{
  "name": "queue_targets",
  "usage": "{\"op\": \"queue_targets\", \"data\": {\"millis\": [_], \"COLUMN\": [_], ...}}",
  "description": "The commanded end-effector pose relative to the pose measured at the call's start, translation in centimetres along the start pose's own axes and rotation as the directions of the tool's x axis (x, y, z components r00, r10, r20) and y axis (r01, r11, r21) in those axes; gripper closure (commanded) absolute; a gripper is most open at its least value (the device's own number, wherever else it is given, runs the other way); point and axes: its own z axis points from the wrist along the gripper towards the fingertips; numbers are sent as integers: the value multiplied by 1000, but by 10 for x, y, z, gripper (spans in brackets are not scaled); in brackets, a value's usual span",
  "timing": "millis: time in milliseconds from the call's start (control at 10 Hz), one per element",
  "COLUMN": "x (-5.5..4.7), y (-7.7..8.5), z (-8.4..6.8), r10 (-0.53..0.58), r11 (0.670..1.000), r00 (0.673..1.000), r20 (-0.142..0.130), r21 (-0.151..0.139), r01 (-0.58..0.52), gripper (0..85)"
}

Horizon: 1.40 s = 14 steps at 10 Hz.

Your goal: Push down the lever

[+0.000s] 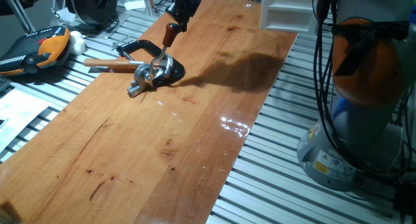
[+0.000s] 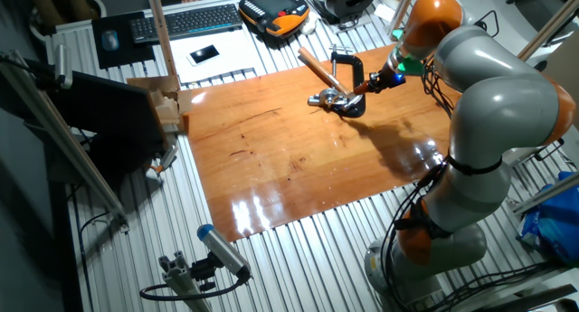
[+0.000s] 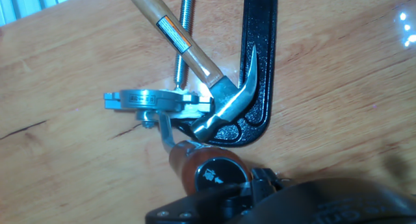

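Hand sits right at the knob of the lever, which stands raised from its base on the bench, seemingly to press it down, though its grip is hidden.

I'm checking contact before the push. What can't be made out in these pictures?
- Pincer fingertips: in the hand view, cut off by the bottom edge; too small in both fixed views.
- Whether it touches the lever knob: unclear.
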Motion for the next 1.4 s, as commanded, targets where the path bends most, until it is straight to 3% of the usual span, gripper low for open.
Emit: {"op": "queue_targets", "data": {"millis": [0, 1300], "x": [-1, -7], "y": [1, 30], "z": [-1, -15], "r10": [1, 42], "r11": [1000, 999], "r00": [1000, 999], "r20": [-1, -25], "r21": [1, 19], "r01": [-1, -41], "gripper": [850, 850]}}
